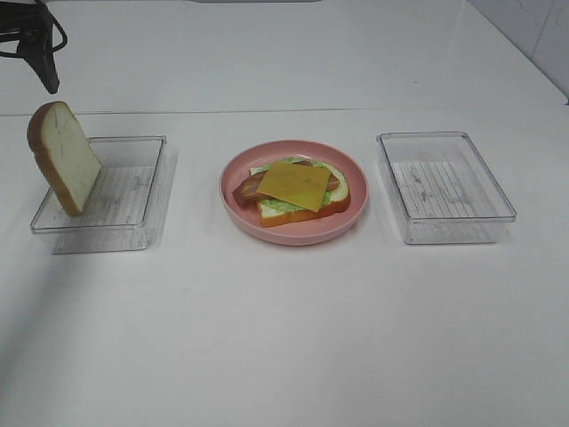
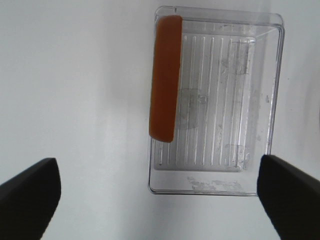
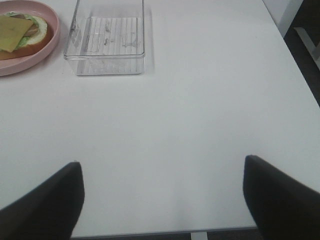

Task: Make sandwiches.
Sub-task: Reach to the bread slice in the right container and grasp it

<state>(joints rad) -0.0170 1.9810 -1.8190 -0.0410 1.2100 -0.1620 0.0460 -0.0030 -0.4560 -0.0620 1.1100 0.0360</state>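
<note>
White table (image 1: 284, 338) (matte) bears a pink plate (image 1: 293, 233) between clear trays (image 1: 449, 187).

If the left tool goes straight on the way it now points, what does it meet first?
Probably the clear tray, or the upright bread slice leaning at its edge. The open left tool points down at them; depth is unclear.

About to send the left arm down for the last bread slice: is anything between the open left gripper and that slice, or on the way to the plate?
Nothing visible. The left gripper hangs open above the bread slice, which leans on edge in the left tray. Bare table lies between tray and pink plate, and the cheese slice on top is uncovered.
</note>
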